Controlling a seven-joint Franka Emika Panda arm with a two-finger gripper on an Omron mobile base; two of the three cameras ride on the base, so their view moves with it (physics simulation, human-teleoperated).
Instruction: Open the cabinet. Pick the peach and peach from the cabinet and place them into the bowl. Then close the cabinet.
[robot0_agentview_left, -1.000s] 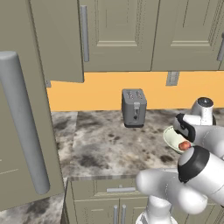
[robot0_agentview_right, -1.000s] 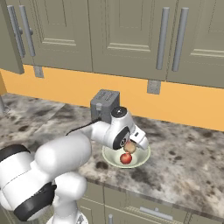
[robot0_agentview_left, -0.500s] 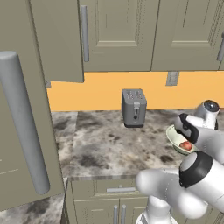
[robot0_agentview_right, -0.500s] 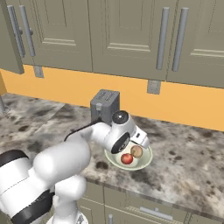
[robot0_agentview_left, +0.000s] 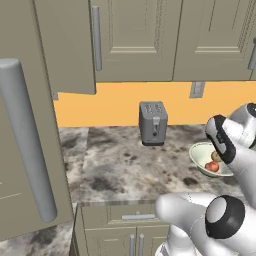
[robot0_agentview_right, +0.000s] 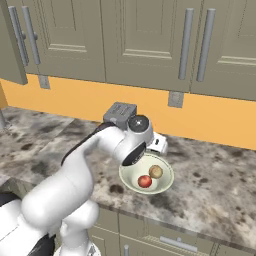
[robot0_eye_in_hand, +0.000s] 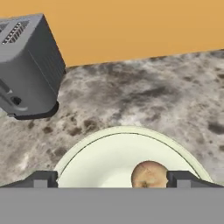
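Observation:
The pale cream-green bowl (robot0_agentview_right: 131, 178) (robot0_agentview_left: 198, 152) (robot0_eye_in_hand: 87, 153) sits on the marble counter right of the toaster. Two peaches lie in it: a reddish one (robot0_agentview_right: 145, 181) (robot0_agentview_left: 212, 167) and an orange-yellow one (robot0_agentview_right: 156, 171) (robot0_agentview_left: 216, 156) (robot0_eye_in_hand: 149, 174). My gripper (robot0_eye_in_hand: 113, 179) hovers just above the bowl's near side, open, with its fingertips (robot0_eye_in_hand: 41, 178) wide apart and nothing held. The olive-grey cabinet (robot0_agentview_left: 65, 50) at upper left stands open. One door (robot0_agentview_left: 20, 100) with a long grey bar handle (robot0_agentview_left: 27, 145) swings close to the left camera.
A grey toaster (robot0_agentview_left: 152, 122) (robot0_eye_in_hand: 26, 65) stands against the orange wall, just left of the bowl. Shut upper cabinets (robot0_agentview_right: 145, 40) run along the wall. Lower cabinet fronts (robot0_agentview_left: 125, 235) sit under the counter edge. Bare marble counter (robot0_agentview_right: 220, 170) lies right of the bowl.
My gripper has opened and let the orange-yellow peach drop into the bowl beside the reddish one. The hand has lifted slightly off the bowl.

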